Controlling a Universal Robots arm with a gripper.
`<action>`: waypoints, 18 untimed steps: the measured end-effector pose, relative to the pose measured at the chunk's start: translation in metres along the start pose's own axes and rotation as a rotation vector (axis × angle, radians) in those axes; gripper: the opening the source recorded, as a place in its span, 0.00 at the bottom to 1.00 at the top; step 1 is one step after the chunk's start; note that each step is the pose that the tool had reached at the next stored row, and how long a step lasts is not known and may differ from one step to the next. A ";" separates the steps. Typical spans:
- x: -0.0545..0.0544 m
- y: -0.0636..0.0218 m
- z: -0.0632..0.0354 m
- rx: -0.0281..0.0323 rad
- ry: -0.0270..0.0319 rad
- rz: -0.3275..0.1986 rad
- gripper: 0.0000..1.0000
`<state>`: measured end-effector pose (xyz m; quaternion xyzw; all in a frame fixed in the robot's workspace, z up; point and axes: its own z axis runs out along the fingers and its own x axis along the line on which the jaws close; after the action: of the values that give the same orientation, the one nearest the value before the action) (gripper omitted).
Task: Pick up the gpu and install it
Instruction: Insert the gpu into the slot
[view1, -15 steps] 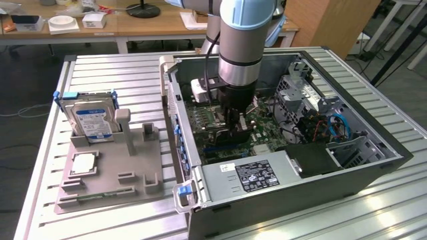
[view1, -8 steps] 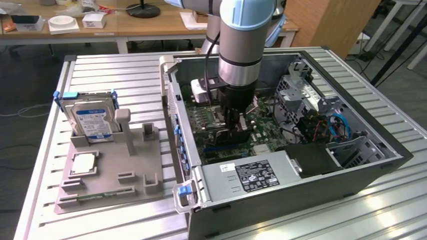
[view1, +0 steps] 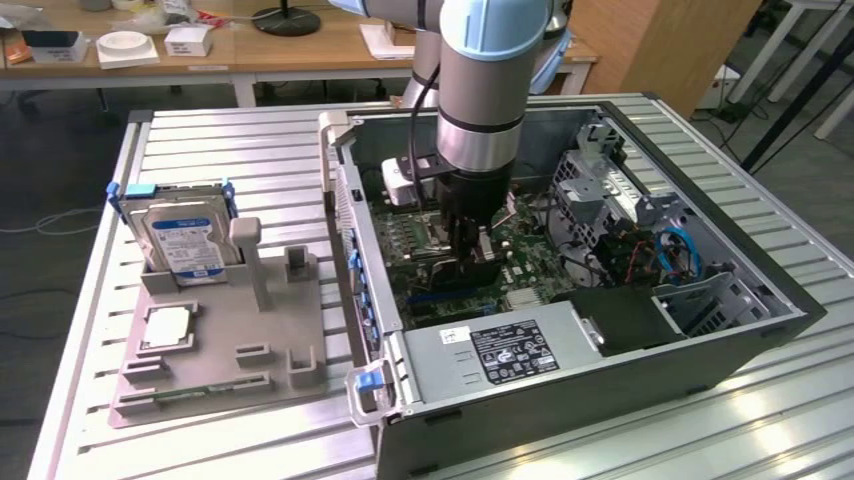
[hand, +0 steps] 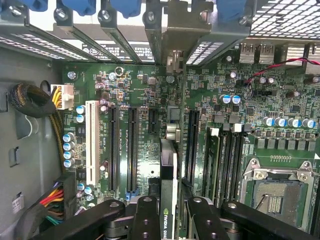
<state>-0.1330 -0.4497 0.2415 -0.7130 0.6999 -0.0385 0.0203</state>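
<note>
Black and slim, the gpu (hand: 168, 172) is standing on edge between the fingers (hand: 146, 220) of our gripper (hand: 171, 212), which are pressing on its two flat faces, so we are holding the card in a narrow clamp. Through the wrist view we are looking along its thin edge, which is carrying a green printed strip and is running above the green motherboard (hand: 235, 100), between a short black slot (hand: 152, 120) and a long black slot (hand: 192, 142); whether its connector is touching the board we cannot tell. Its metal bracket (hand: 176, 35) is sitting in line with the row of slot covers (hand: 120, 37) at the case's rear wall. In the exterior view our arm (view1: 483, 90) is reaching down into the open computer case (view1: 747, 330), which is lying on a ribbed metal table (view1: 227, 140), and the card is hanging upright in the gripper, low over the board. On the exterior view's left, well apart from the case's interior, a grey fixture (view1: 300, 320) is holding a silver hard drive (view1: 187, 240) with a blue-and-white label.
</note>
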 end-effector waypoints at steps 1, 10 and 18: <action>0.000 0.0000 0.0000 0.0000 0.0000 0.000 0.26; 0.000 0.0000 0.0000 0.0000 0.0000 0.000 0.26; 0.000 0.0000 0.0000 0.0000 0.0000 0.000 0.51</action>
<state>-0.1329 -0.4497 0.2415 -0.7130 0.6999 -0.0385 0.0203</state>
